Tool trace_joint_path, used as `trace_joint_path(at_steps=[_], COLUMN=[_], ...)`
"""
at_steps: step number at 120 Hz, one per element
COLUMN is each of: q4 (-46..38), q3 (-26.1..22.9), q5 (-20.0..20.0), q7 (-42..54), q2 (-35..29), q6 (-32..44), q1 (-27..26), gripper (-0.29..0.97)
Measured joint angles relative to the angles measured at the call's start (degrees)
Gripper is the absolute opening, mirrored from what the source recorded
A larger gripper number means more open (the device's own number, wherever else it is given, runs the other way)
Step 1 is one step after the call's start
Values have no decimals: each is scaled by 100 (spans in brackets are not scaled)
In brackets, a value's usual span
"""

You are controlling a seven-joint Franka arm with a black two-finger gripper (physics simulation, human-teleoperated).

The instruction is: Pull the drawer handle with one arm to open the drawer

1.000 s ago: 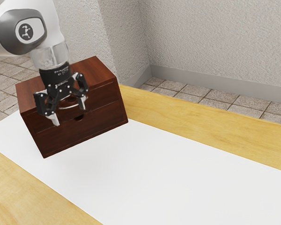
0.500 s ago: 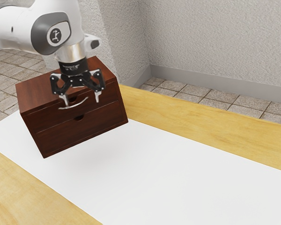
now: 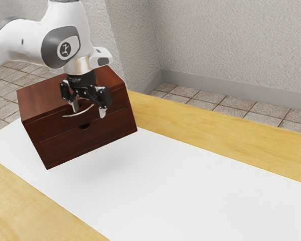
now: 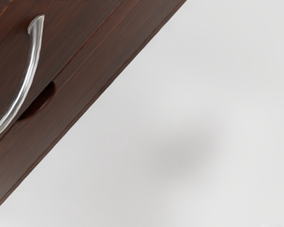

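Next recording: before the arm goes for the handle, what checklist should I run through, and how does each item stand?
1. Fingers open: ok. The gripper holds nothing.
2. Handle reachable: ok. The silver handle on the upper drawer is bare, right by the fingers.
3. Fingers on both sides of the handle: cannot tell from these angles.
4. Drawer at its start state: ok. It is shut, with its front flush with the cabinet.
5. Room to pull: ok. Nothing stands on the white mat in front of the drawer.
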Motion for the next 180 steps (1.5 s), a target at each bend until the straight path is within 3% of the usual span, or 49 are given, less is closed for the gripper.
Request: trace_joint_path(at_steps=[92,180], q4=[0,-65], q3=[-5,12], q5=[252,270], q7=[1898,2663], q2=[194,288], q6=[260,480], q1=[195,369], gripper=[68,68])
